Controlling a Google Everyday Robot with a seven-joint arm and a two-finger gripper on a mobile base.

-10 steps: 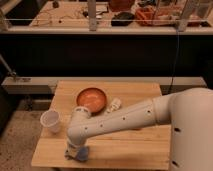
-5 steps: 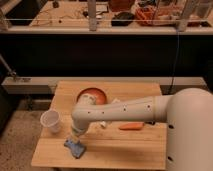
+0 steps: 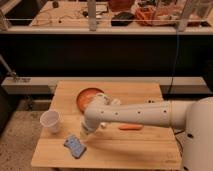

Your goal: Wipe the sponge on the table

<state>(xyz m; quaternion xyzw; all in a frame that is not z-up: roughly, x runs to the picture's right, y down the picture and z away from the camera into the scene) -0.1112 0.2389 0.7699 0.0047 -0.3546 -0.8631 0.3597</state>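
A white cup (image 3: 51, 121) stands left on the table (image 3: 140, 150), an orange bowl (image 3: 86, 96) farther back. The sponge (image 3: 75, 146) lies just near-left of the gripper (image 3: 85, 132), whose grip I cannot tell

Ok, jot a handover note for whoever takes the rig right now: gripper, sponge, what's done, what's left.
Gripper: low over the table's front left, just behind and right of the sponge; contact with it unclear.
Sponge: lying on the table near the front left corner, in front of the cup.
Done: arm is at the sponge.
Left: the wiping itself; no wiped trace shows.
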